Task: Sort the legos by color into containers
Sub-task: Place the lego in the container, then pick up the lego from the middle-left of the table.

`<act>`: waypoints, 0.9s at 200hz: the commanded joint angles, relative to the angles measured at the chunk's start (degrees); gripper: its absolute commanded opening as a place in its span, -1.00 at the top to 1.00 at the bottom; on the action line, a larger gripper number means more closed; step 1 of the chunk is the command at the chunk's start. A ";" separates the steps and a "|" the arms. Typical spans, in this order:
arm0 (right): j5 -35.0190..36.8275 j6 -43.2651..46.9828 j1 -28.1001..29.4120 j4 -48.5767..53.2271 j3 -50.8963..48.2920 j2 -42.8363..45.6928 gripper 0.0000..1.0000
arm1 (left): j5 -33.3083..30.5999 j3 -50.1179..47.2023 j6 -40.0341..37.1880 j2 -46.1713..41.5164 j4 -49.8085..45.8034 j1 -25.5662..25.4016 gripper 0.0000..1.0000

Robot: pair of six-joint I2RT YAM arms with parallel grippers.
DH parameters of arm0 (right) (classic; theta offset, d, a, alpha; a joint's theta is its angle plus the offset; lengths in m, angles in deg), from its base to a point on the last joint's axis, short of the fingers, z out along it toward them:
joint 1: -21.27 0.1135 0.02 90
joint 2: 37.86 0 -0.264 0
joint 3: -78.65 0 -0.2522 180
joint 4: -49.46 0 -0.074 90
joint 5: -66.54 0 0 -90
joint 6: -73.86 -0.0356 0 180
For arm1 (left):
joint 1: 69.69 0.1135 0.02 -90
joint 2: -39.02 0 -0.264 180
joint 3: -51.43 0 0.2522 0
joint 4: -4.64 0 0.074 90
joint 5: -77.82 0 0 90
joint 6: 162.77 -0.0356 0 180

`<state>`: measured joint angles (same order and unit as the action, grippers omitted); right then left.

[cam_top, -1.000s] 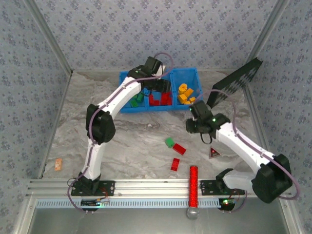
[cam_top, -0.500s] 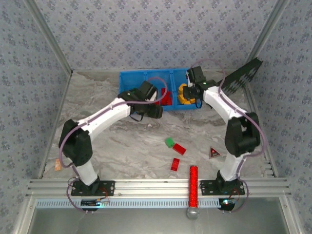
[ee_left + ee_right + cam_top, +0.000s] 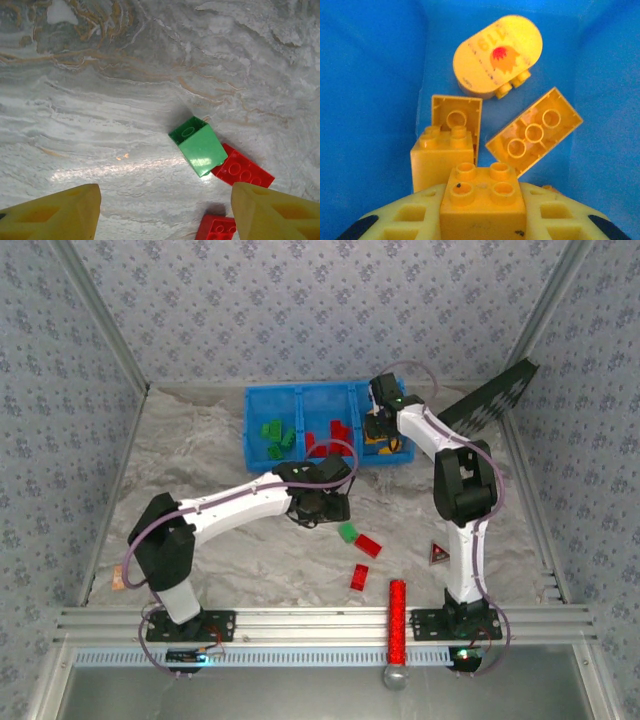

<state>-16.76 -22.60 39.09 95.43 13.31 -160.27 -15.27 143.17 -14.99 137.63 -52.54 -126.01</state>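
A red brick [image 3: 242, 170] touches the green brick [image 3: 199, 145] ahead of the open, empty left gripper [image 3: 165, 205]. The right gripper [image 3: 482, 220] clamps a yellow brick [image 3: 482, 200] over the blue bin [image 3: 370, 100].

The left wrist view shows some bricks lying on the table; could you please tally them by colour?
Green brick: 1
Red bricks: 2
Total: 3
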 commanded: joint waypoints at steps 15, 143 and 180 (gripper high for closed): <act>-0.22 0.99 -1.46 1.98 2.28 -0.94 0.20 | -0.43 0.53 8.28 2.21 0.55 -0.46 -0.44; -5.66 1.69 -2.82 2.88 0.89 7.43 -0.29 | 7.35 5.69 14.80 12.60 1.11 -2.21 -0.57; -6.98 2.50 -3.16 2.50 -1.63 12.87 -0.32 | 9.01 6.79 16.21 16.32 1.59 -2.70 -0.54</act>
<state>-22.05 -21.24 36.60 97.26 13.34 -152.79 -8.14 147.89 -1.07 151.38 -50.44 -128.02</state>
